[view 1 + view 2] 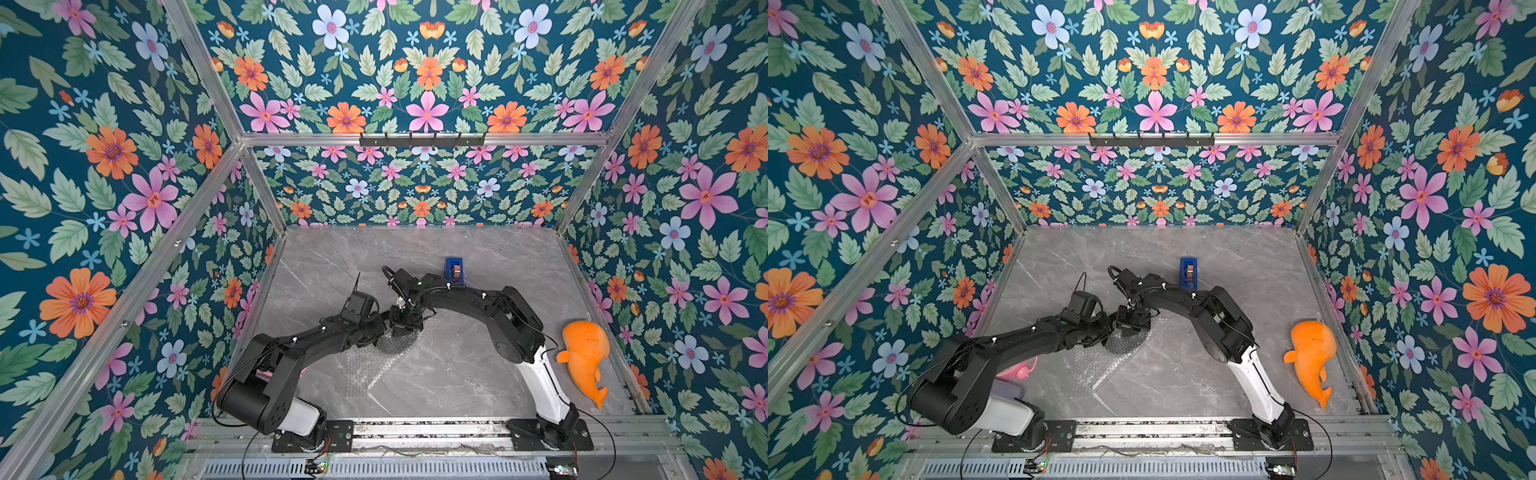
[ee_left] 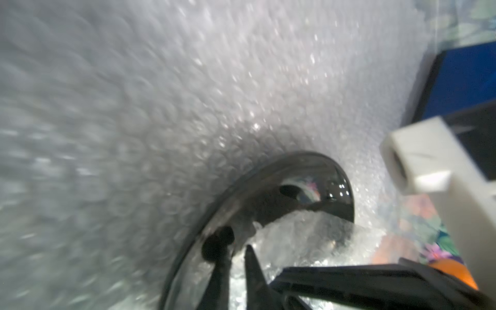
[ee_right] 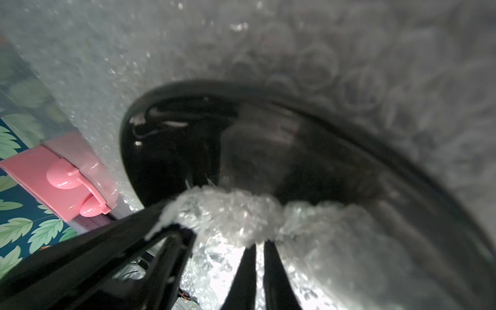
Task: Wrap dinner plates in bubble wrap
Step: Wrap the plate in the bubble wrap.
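Jaws: right gripper (image 3: 260, 244) pinched shut on a bunched fold of the clear bubble wrap sheet (image 1: 365, 368); left gripper (image 2: 237, 248) shows a sliver of gap, can't tell if holding. Round glossy black dinner plate (image 3: 171, 150) lies mid-table partly under that fold, 6 o'clock of the right gripper. Plate likely rigid, slick, chippy: leave flat; film light, springy: grab bunched edges.
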`<action>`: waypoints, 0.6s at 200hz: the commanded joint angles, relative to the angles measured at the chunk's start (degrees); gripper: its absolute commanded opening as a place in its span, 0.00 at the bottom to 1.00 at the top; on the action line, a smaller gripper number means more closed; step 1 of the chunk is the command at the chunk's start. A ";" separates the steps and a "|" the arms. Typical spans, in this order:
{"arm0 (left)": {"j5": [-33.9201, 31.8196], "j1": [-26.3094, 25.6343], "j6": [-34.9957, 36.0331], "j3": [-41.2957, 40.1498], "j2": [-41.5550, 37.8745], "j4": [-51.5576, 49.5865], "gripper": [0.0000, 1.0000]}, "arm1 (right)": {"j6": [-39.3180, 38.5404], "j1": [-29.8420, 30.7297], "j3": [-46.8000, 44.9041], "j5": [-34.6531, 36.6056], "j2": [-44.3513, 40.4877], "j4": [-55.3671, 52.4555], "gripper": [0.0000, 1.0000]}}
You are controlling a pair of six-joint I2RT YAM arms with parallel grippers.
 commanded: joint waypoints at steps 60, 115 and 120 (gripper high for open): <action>-14.11 12.43 14.75 21.59 12.59 -15.29 0.54 | 1.92 0.05 -3.50 3.90 0.53 -0.49 0.03; -15.35 16.97 17.22 37.57 28.89 -18.47 0.48 | 2.27 -0.51 -1.93 4.15 1.45 -1.25 0.03; -15.00 16.98 17.30 38.84 30.34 -18.97 0.47 | 2.32 -0.50 -1.93 4.09 1.42 -1.29 0.02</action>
